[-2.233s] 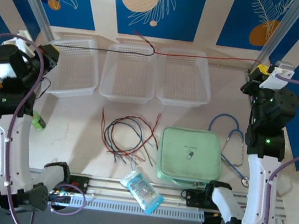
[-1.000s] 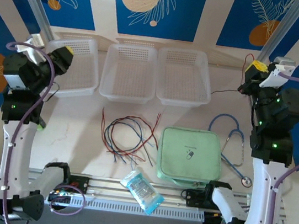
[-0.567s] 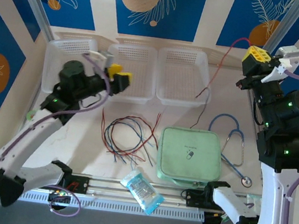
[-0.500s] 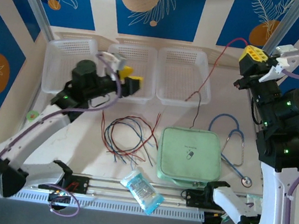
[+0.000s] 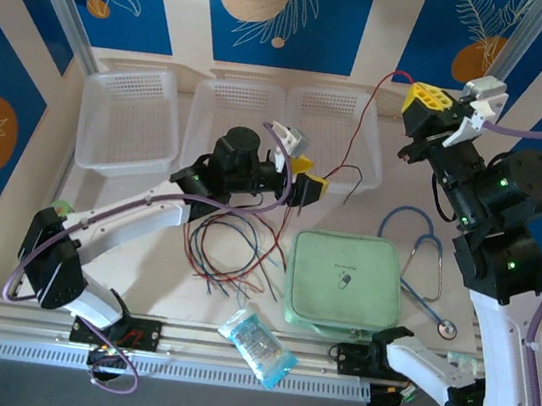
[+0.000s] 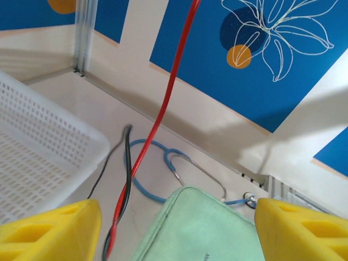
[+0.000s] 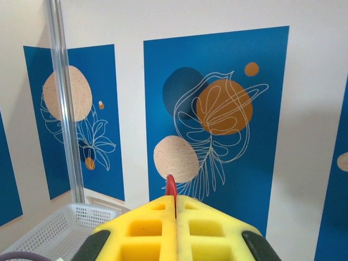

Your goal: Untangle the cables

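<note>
A loose bundle of thin red, black and blue-grey cables (image 5: 230, 246) lies curled on the table left of the green pouch. My right gripper (image 5: 429, 99) is raised at the back right, shut on a red cable (image 5: 362, 115) that arcs up and hangs down over the right basket. The pinched loop of that red cable (image 7: 171, 187) sticks out above the closed yellow fingers (image 7: 141, 228). My left gripper (image 5: 307, 176) reaches to the table's centre and is open. The red cable (image 6: 163, 103), twisted lower down with a black cable (image 6: 129, 163), runs untouched between its wide-apart fingertips (image 6: 49, 228).
Three white baskets (image 5: 120, 164) stand in a row at the back. A green pouch (image 5: 344, 279) lies right of the bundle, with a blue stethoscope (image 5: 426, 247) beyond it. A clear plastic packet (image 5: 256, 342) sits at the front edge.
My left arm swung from the far left to the centre, opening its gripper. My right gripper rose and shifted left with the red cable, which now hangs instead of stretching across the baskets.
</note>
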